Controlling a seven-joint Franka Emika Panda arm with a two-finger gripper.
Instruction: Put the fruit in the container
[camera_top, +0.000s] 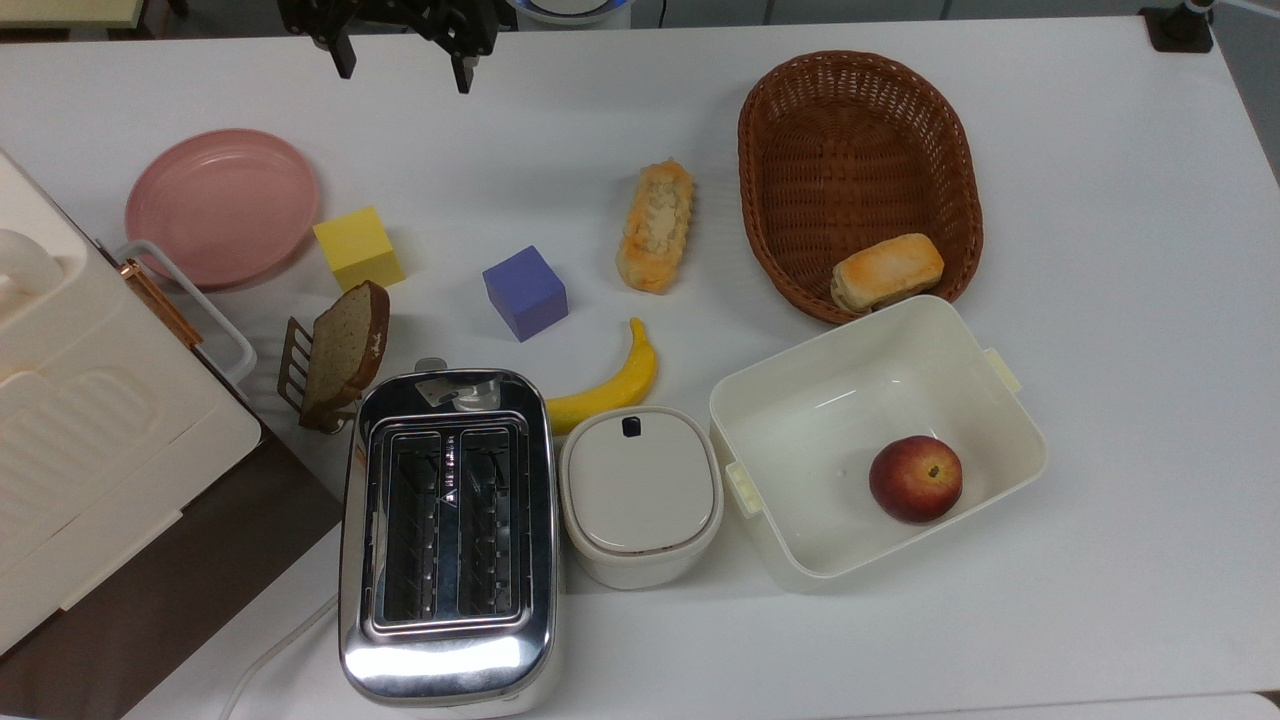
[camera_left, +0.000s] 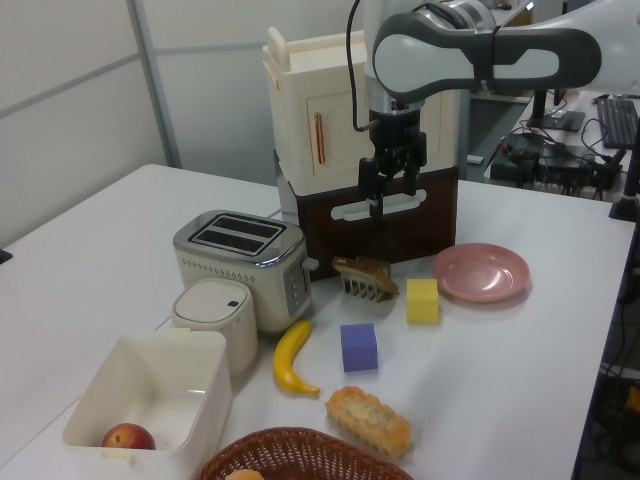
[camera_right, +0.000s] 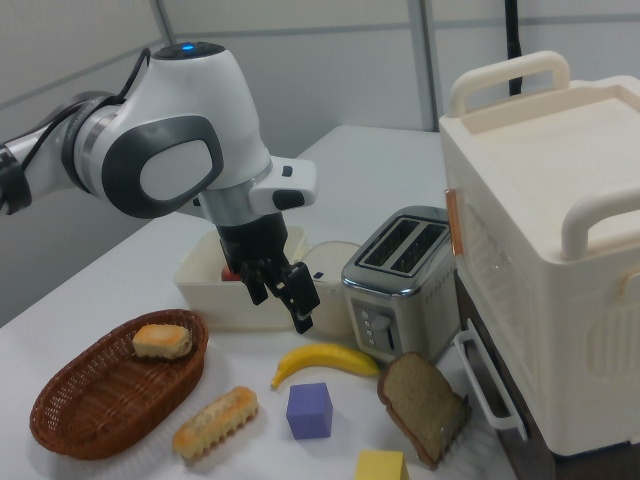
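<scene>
White tabletop, crowded. Banana (camera_top: 608, 385) lying at ten o'clock from tub (camera_top: 975, 375), tucked against lidded pot (camera_top: 640, 495). Gripper (camera_top: 400, 60) parked high at twelve o'clock, fingers apart, empty, likely awaiting approach.

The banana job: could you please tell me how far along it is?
Done: an apple already sits in the cream tub. In hand: nothing; the hand is open and empty, up near the top view's upper edge, away from the fruit. Left: everything for the banana, which lies on the table between the purple cube and the lidded pot, beside the tub.
</scene>
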